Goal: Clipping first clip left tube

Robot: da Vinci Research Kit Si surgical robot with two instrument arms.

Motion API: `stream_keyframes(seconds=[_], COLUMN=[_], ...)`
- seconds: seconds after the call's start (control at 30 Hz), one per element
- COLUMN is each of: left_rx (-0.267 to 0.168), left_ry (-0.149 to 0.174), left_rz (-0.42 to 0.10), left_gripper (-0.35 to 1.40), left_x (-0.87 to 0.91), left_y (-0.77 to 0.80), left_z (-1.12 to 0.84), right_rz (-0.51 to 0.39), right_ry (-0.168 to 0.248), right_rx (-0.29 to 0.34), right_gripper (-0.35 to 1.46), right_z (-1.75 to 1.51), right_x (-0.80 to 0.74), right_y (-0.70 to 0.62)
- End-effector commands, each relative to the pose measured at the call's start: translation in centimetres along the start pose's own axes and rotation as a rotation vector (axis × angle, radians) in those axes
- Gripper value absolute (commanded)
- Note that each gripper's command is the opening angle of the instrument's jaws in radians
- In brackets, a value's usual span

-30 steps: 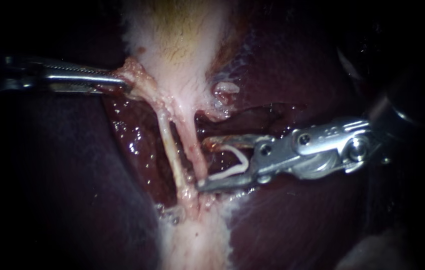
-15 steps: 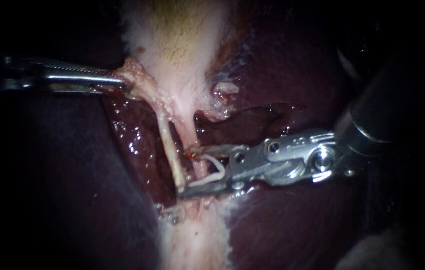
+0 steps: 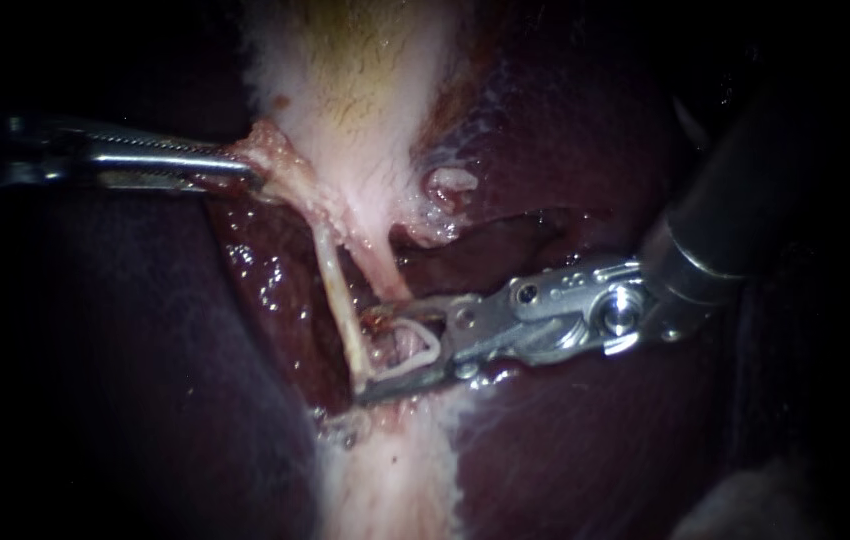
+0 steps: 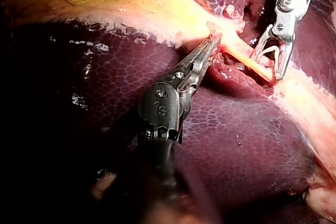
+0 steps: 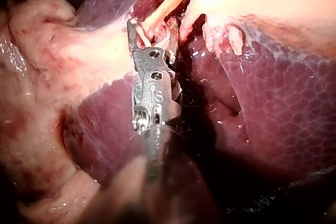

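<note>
Our right tool (image 3: 365, 352) has its jaws spread wide, with a white clip (image 3: 423, 352) seated between them and touching both. The second tube (image 3: 385, 275) runs down into that opening. The left tube (image 3: 337, 290), thin and pale, lies at the mouth of the jaws, meeting the lower tip. Our left tool (image 3: 250, 170) is clamped on the gallbladder (image 3: 365, 100) edge. Dark liver (image 3: 565, 450) surrounds everything.
</note>
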State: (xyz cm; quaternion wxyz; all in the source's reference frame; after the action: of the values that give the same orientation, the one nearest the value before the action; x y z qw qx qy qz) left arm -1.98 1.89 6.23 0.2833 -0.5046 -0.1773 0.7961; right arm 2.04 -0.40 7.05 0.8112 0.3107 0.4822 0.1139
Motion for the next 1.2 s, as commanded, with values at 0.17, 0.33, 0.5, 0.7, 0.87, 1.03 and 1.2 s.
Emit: stream_keyframes(seconds=[0.17,0.33,0.5,0.7,0.87,1.03,1.2], left_rx=[0.000,0.001,0.001,0.000,0.000,0.000,0.000], left_ry=[0.000,0.000,0.000,0.000,0.000,0.000,0.000], left_rz=[-0.001,-0.001,-0.001,0.000,0.000,0.000,-0.001], left_gripper=[-0.35,-0.35,-0.35,-0.35,-0.35,-0.35,-0.35], left_x=[0.00,0.00,0.00,0.00,0.00,0.00,0.00], left_y=[0.00,0.00,0.00,0.00,-0.01,-0.01,-0.02], left_z=[0.00,0.01,0.01,0.01,0.01,0.02,0.02], right_rz=[-0.040,-0.073,-0.079,-0.070,-0.076,-0.086,-0.087], right_ry=[0.036,0.065,0.099,0.123,0.112,0.104,0.104], right_rx=[0.063,0.108,0.159,0.221,0.266,0.288,0.283], right_gripper=[0.50,0.50,0.49,0.48,0.45,0.45,0.44], right_z=[0.11,0.17,0.21,0.26,0.32,0.43,0.50], right_x=[0.05,0.03,0.07,0.13,0.15,0.14,0.13], right_y=[-0.01,-0.07,-0.20,-0.42,-0.58,-0.60,-0.59])
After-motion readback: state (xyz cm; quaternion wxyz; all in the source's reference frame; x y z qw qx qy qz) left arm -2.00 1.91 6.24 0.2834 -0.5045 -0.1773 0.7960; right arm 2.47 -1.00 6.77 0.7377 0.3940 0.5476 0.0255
